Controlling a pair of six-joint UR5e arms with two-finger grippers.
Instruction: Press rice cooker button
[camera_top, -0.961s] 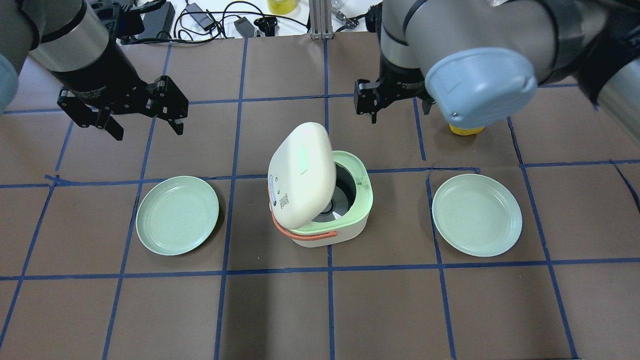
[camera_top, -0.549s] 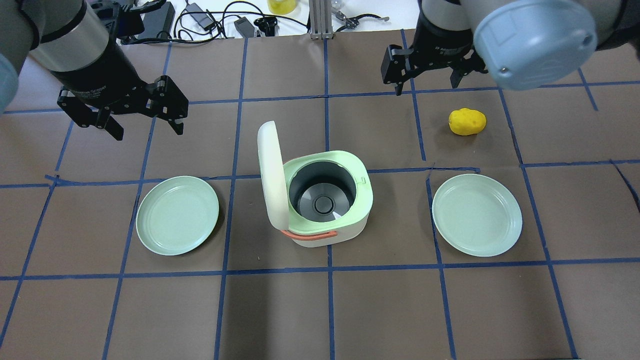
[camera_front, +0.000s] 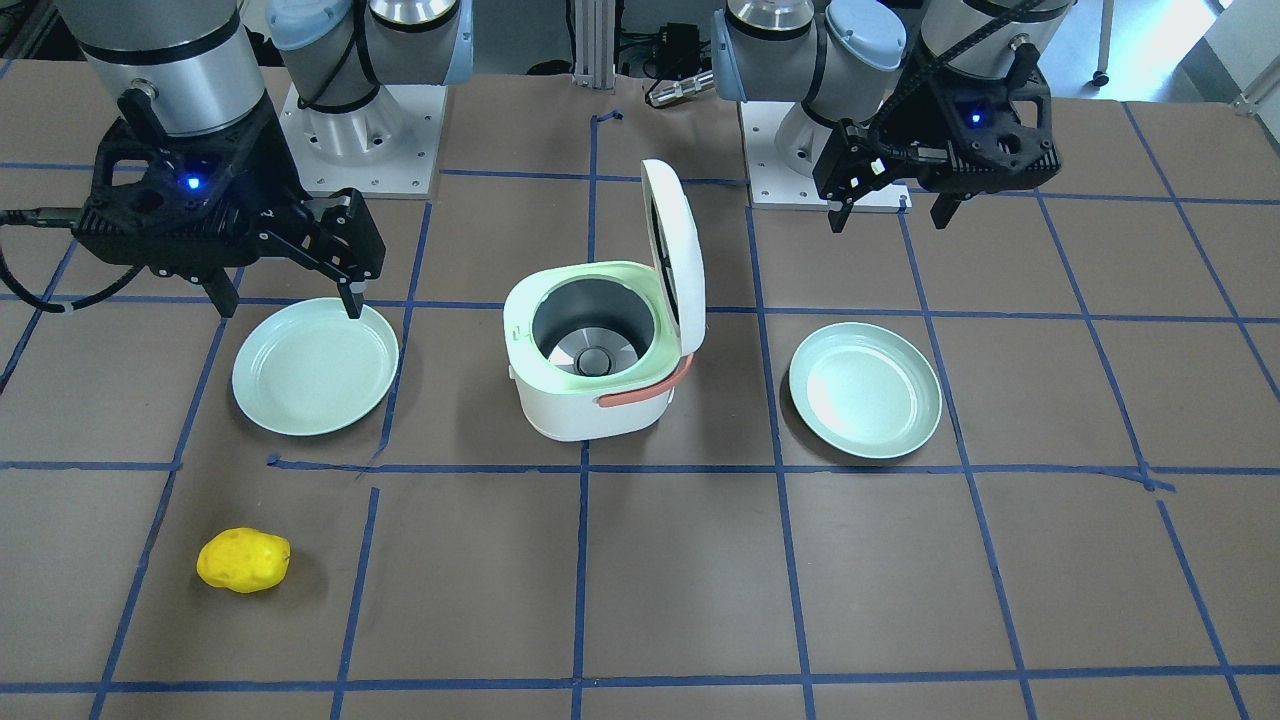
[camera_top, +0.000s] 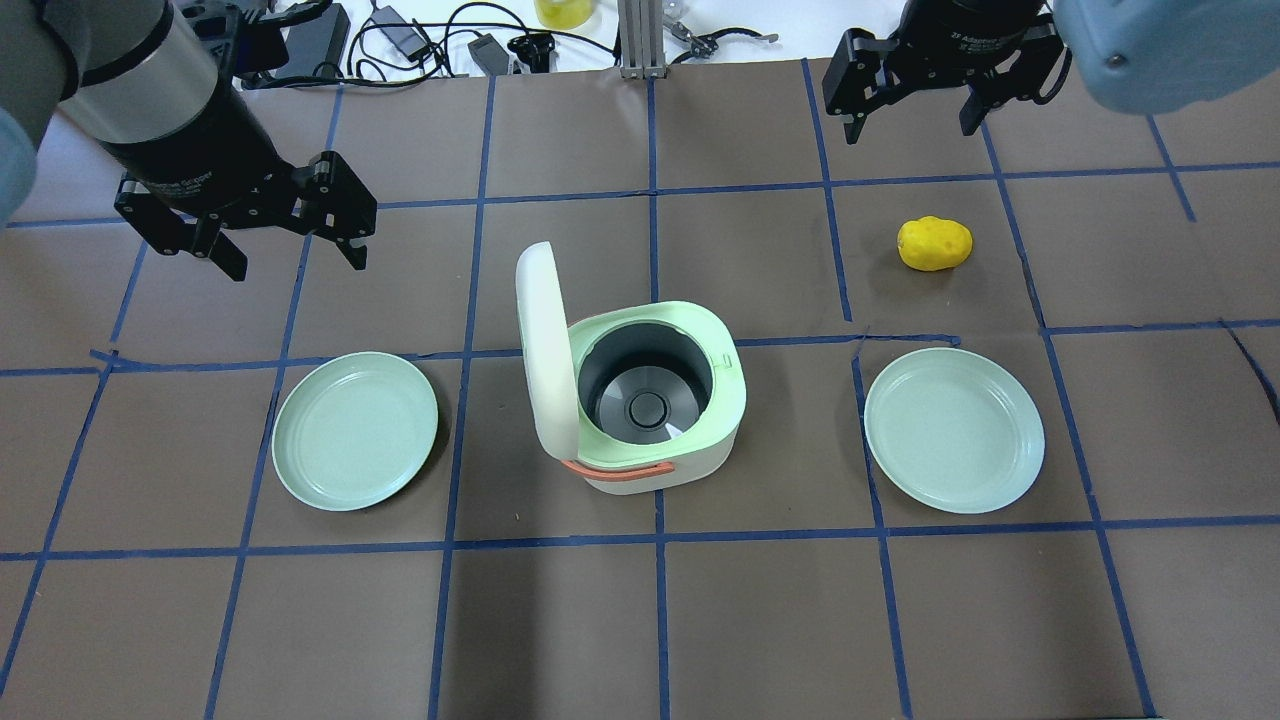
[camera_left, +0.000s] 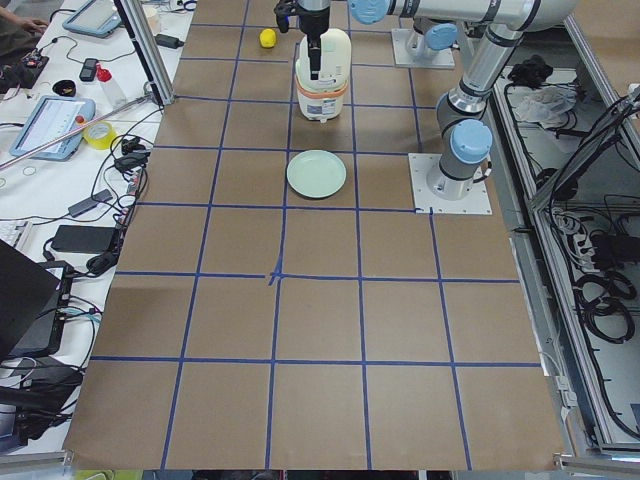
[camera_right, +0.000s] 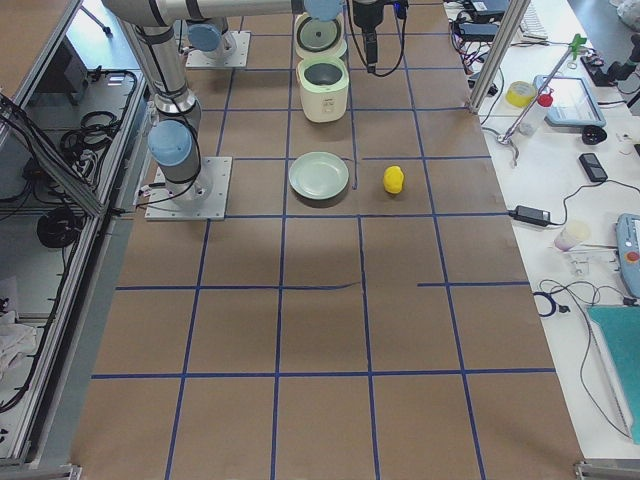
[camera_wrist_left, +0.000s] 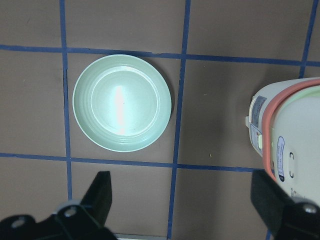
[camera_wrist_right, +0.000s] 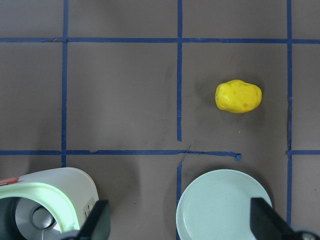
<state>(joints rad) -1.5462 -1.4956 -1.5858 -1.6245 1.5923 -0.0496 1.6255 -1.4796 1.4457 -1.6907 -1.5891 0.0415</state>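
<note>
I am looking at one rice cooker (camera_top: 650, 410), which is standing upright at the middle of the worktop (camera_top: 640, 620) with its round opening facing straight up. Its lid (camera_top: 545, 350) is standing on edge along the robot's left side of the body, its long axis running away from the robot and its inner face turning toward the robot's right. The left wrist view is showing a printed panel on the cooker's side, too small for me to read. Two pale green plates are lying flat, one (camera_top: 355, 430) to the left of the cooker and one (camera_top: 953, 430) to its right, both apart from it. One yellow lump (camera_top: 934, 243) is lying beyond the right plate. The left pincer (camera_top: 295, 258) is hanging spread wide and holding nothing beyond the left plate. The right pincer (camera_top: 910, 128) is hanging likewise spread and unladen near the far edge.
</note>
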